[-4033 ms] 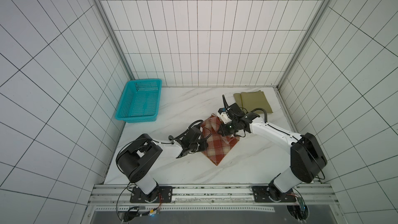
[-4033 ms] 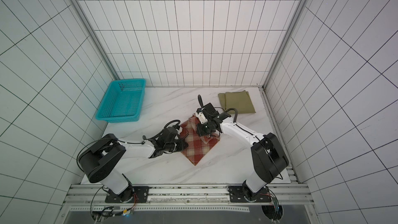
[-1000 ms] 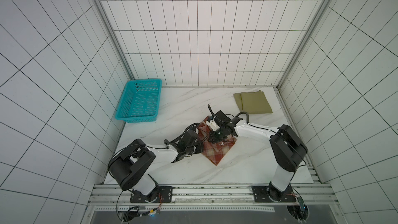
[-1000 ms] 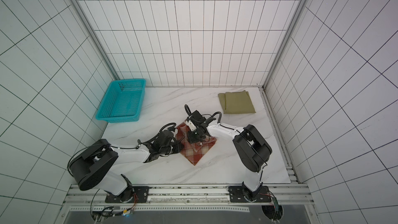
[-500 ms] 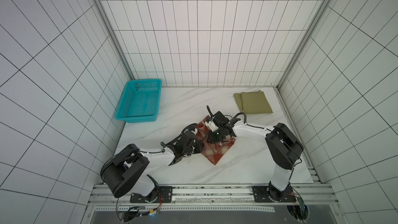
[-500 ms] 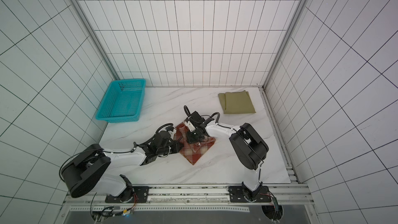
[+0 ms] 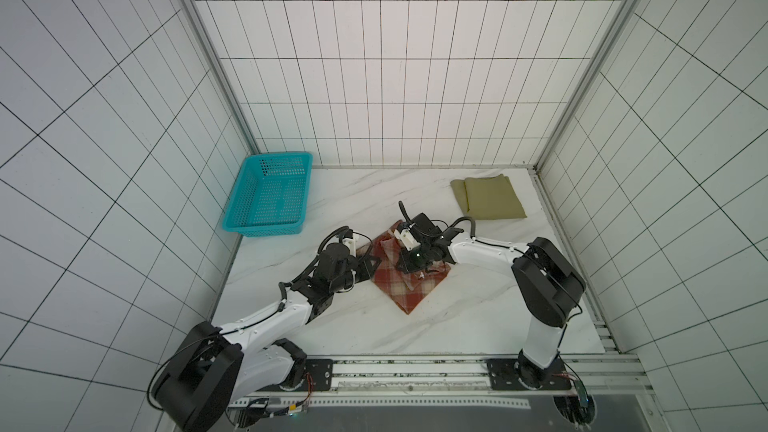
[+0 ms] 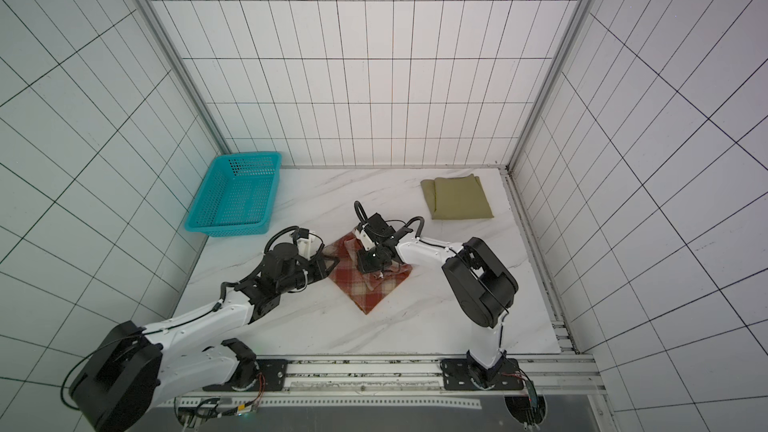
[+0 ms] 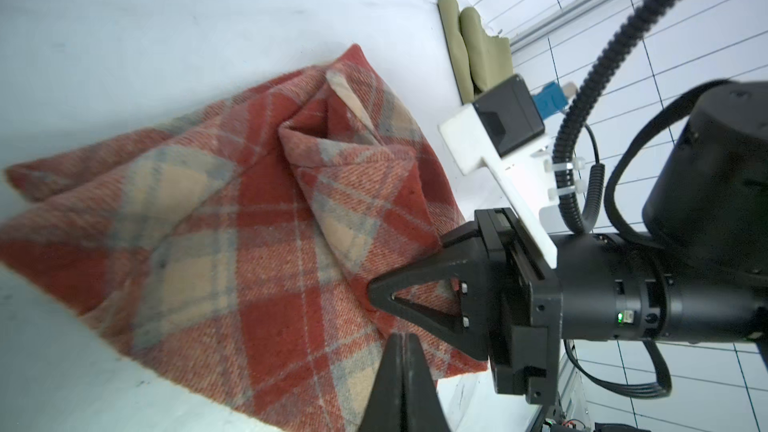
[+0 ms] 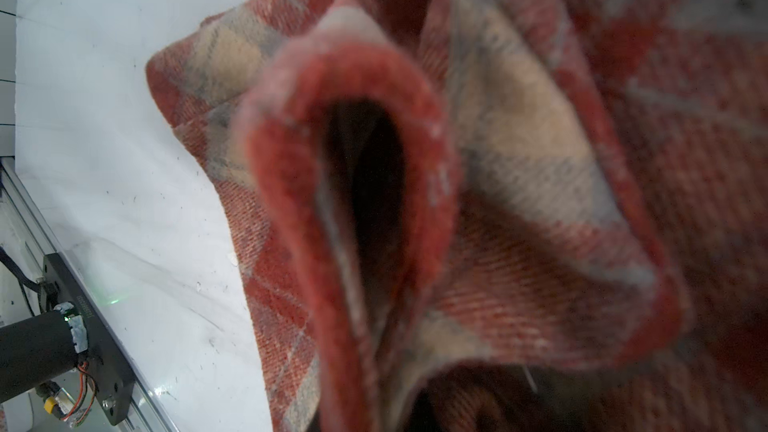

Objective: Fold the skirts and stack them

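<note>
At the middle of the table (image 7: 478, 317), the plaid skirt (image 7: 409, 290) lies partly folded. My right gripper (image 7: 417, 273) is clamped on a raised fold near its centre. My left gripper (image 9: 401, 353), jaws pressed together, sits at its 9 o'clock edge. The olive skirt (image 7: 490, 201) lies folded at 1 o'clock from it, well apart, and the teal basket (image 7: 262, 229) sits at 10 o'clock.

Both top views overlook the table (image 7: 457, 326); wrist cameras closely face the plaid skirt (image 9: 249, 243), right's seemingly nearest.
</note>
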{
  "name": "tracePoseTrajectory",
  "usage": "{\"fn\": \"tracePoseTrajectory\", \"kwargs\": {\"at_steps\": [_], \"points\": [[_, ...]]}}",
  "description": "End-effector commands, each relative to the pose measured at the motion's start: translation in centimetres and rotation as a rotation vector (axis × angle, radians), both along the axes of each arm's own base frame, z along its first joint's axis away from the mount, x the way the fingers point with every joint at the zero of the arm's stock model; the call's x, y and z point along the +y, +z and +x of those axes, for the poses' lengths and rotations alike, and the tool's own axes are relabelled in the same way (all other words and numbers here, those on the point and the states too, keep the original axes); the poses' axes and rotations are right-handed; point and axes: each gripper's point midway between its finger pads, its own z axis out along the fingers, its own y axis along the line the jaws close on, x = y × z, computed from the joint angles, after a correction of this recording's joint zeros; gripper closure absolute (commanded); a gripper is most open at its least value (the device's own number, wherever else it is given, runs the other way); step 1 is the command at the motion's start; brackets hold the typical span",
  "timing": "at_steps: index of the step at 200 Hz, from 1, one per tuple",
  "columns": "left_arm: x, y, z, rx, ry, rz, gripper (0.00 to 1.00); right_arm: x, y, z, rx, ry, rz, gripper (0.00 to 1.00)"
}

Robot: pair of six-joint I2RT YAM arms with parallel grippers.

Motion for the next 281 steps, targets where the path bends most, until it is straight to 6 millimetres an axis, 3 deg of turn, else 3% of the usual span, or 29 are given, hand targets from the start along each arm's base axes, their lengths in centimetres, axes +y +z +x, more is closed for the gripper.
{"fn": "tracePoseTrajectory", "kwargs": {"at_steps": [1,50,81,127,222,281], "points": [[1.2,-0.7,-0.7,0.036,0.014,0.005,1.0,0.5,-0.8,0.0,0.001,-0.004,-0.005,0.96],[2.0,-0.4,-0.5,0.025,0.034,0.005,1.0,0.8,-1.7,-0.1,0.02,-0.009,-0.02,0.81],[2.2,-0.2,-0.1,0.015,0.041,-0.003,1.0,1.2,-0.9,0.1,0.012,-0.016,-0.008,0.63],[2.7,0.2,0.3,-0.003,0.046,-0.011,1.0,1.7,0.5,0.2,0.014,-0.03,0.019,0.5],[3.0,0.7,0.4,-0.02,0.04,-0.02,1.0,2.5,4.2,-0.5,-0.001,-0.04,0.06,0.47],[2.9,0.6,0.2,-0.015,0.029,-0.018,1.0,2.8,5.4,-1.2,-0.012,-0.039,0.072,0.46]]}}
